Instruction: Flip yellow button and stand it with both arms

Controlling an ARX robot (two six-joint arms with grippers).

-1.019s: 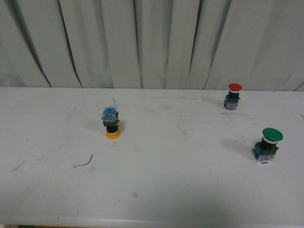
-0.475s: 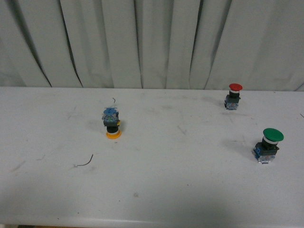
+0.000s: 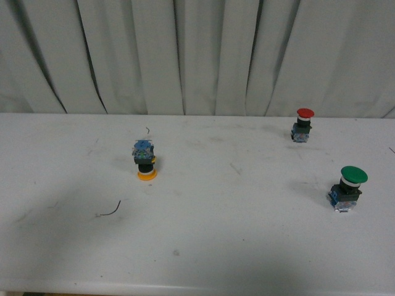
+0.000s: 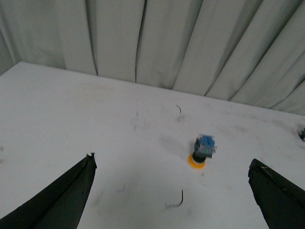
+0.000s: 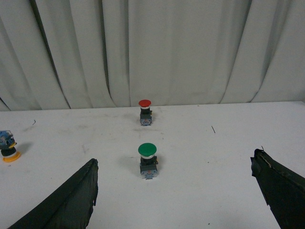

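Observation:
The yellow button (image 3: 145,161) stands upside down on the white table (image 3: 203,246), yellow cap on the surface and blue contact block on top. It also shows in the left wrist view as the yellow button (image 4: 202,151) and at the edge of the right wrist view as the yellow button (image 5: 8,147). My left gripper (image 4: 171,164) is open and well short of the button, which lies ahead between the black fingers (image 4: 62,198). My right gripper (image 5: 174,167) is open, far from it, with nothing between its fingers (image 5: 281,188). Neither arm appears in the front view.
A red-capped button (image 3: 303,125) stands upright at the back right, and a green-capped button (image 3: 347,187) stands nearer on the right; the green-capped button (image 5: 148,160) lies ahead of my right gripper. A thin wire scrap (image 3: 110,211) lies near the yellow button. Grey curtains (image 3: 197,55) close the back.

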